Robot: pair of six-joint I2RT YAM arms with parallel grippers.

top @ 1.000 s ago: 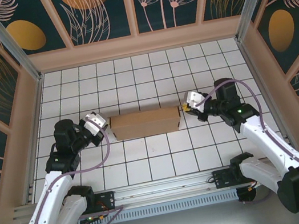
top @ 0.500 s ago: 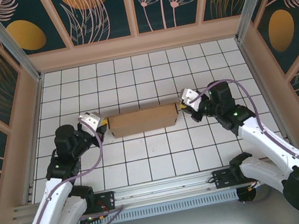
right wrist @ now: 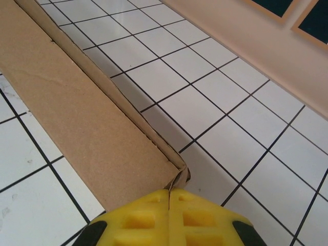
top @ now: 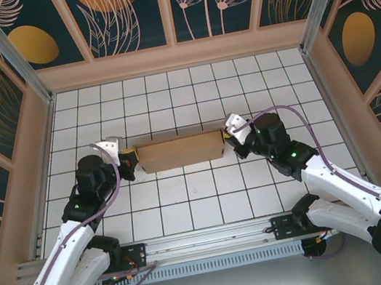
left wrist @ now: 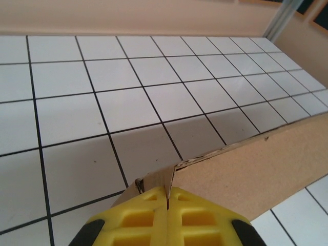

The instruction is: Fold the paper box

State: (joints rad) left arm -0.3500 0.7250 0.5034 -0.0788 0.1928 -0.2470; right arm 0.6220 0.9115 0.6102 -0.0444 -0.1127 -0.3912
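Observation:
The paper box (top: 181, 153) lies folded into a long, low brown cardboard shape across the middle of the tiled floor. My left gripper (top: 128, 156) is shut, its yellow tips pressed against the box's left end; in the left wrist view the fingertips (left wrist: 167, 190) meet a small corner flap of the box (left wrist: 246, 169). My right gripper (top: 228, 136) is also shut and butts against the right end. In the right wrist view its tips (right wrist: 169, 193) touch the near corner of the box (right wrist: 77, 102), where a flap edge curls.
White tiles with black grid lines (top: 186, 202) cover the floor. Beige walls (top: 175, 56) enclose it at the back and both sides. A metal rail (top: 207, 239) with the arm bases runs along the near edge.
Both grippers have stayed at the two ends of the box, moving only slightly. The box has stayed in about the same place.

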